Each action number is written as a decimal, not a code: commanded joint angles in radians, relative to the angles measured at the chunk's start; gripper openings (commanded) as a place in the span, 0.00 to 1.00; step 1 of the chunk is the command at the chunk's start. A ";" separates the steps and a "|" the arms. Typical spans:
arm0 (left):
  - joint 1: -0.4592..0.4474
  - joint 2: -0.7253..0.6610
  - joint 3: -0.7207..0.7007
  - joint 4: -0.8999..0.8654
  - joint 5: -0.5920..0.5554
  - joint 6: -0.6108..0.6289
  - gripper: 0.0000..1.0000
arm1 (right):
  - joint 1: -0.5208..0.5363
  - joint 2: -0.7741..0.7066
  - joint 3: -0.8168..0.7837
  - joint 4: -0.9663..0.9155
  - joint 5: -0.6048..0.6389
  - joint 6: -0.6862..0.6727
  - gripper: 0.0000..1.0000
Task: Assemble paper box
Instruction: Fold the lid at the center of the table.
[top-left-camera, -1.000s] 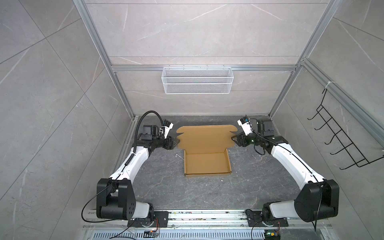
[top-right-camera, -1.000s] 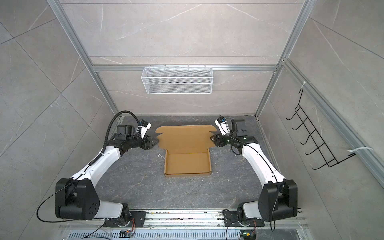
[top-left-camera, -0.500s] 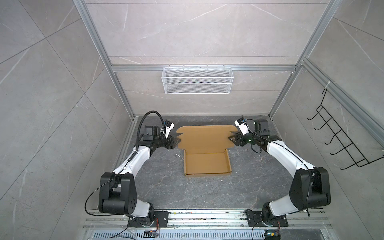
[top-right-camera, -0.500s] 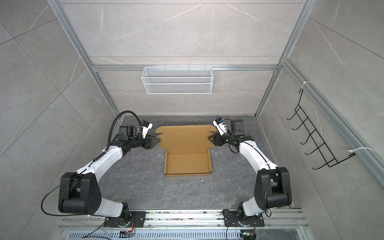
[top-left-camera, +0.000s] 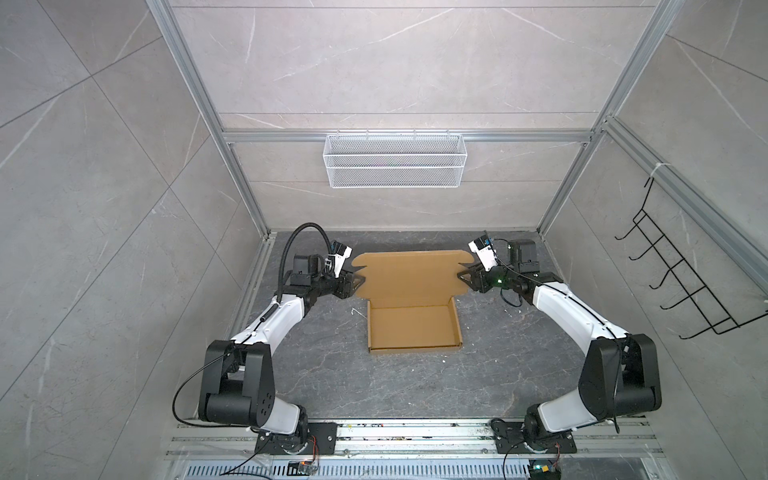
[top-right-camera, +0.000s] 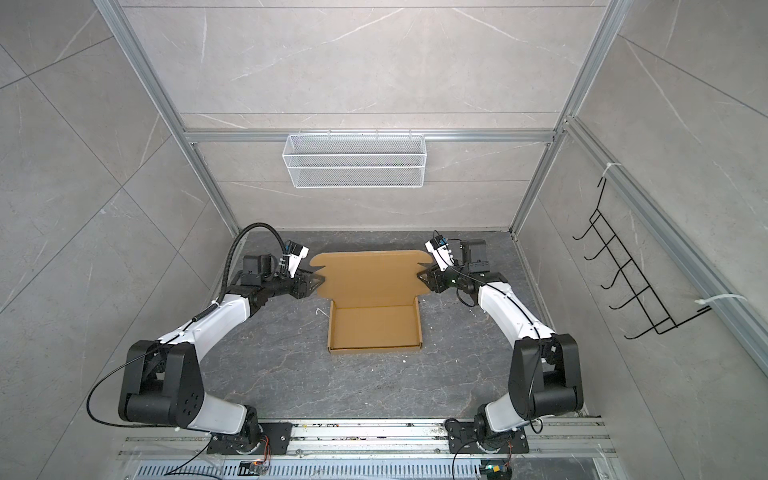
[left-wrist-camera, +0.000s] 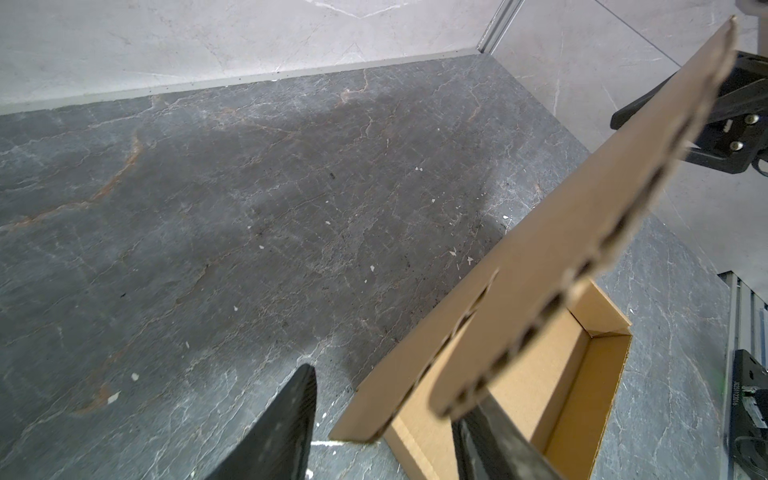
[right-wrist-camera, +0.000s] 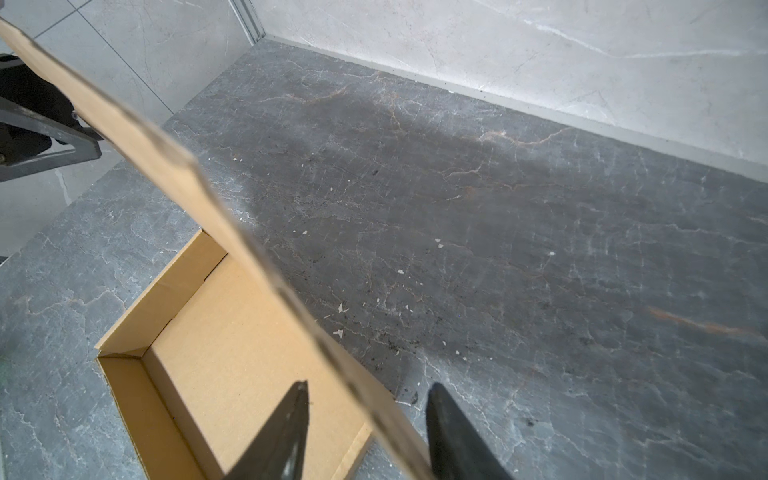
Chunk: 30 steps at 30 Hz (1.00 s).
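Grey stone-look walls box in the dark veined counter, and on it, midway between my two arms, sits the paper box. Its tray is already folded up with low walls, on the side nearer my bases, while the lid reaches toward the back wall, slanting up off the counter from the tray's far edge with both side ears still spread. Over the last second both wrists have edged inward only slightly at the lid's sides, where each ear lies between my tips, and both pairs have been narrowing as they came; the box itself has not shifted. I read that as the end of the approach: the tray looks done, and what is left is to fold the ears and bring the lid down. My left fingers stand partly open around the left ear; one tip lies against the cardboard's edge, while the other is clear of it, with counter showing in the gap. My right fingers are also partly open, straddling the lid's right edge, which runs between them closer to one tip. I see a gap on both sides there. Neither pair has hold of the box yet.
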<state>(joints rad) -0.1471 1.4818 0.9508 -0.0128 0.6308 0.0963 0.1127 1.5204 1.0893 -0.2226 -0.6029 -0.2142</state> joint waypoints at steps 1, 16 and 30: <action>-0.018 0.015 0.006 0.072 0.012 -0.017 0.50 | 0.001 -0.012 -0.025 0.024 -0.010 0.021 0.45; -0.060 -0.015 -0.017 0.076 -0.079 -0.032 0.15 | 0.017 -0.063 -0.121 0.120 0.013 0.111 0.30; -0.155 -0.073 -0.093 0.188 -0.250 -0.087 0.04 | 0.042 -0.151 -0.248 0.222 0.086 0.204 0.31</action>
<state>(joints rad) -0.2787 1.4414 0.8719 0.1402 0.3882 0.0402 0.1402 1.3918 0.8749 -0.0360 -0.5194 -0.0547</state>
